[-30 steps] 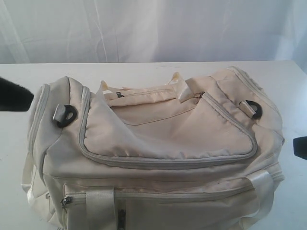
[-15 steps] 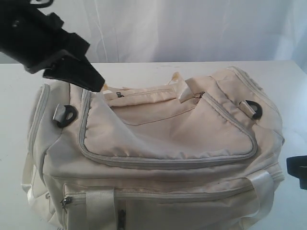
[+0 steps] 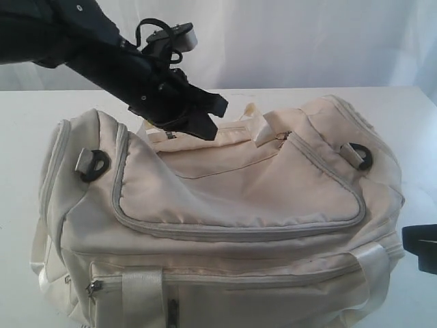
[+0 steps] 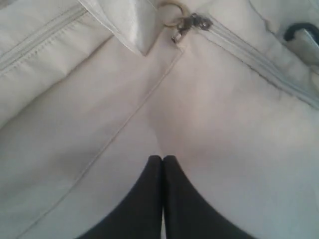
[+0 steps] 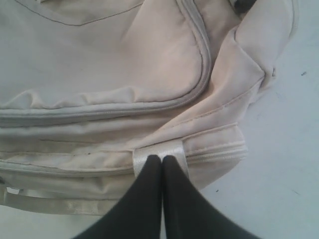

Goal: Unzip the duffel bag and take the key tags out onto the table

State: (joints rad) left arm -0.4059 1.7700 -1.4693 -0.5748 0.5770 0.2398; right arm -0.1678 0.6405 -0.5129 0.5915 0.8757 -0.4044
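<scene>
The duffel bag (image 3: 239, 198) lies broadside across the middle of the table (image 3: 418, 130), its top flap apparently zipped, with the key tags out of sight and presumably inside. The left gripper (image 4: 162, 162) hovers over the top panel toward the far edge, jaws pressed together on nothing, and the right gripper (image 5: 162, 160) sits low by the bag's end nearer the right edge, likewise closed and empty. The cloth looks soft and slack, likely to bunch under a tug, so the small metal zipper pull (image 4: 189, 24) seems the place to pinch while the other gripper pins the fabric.
</scene>
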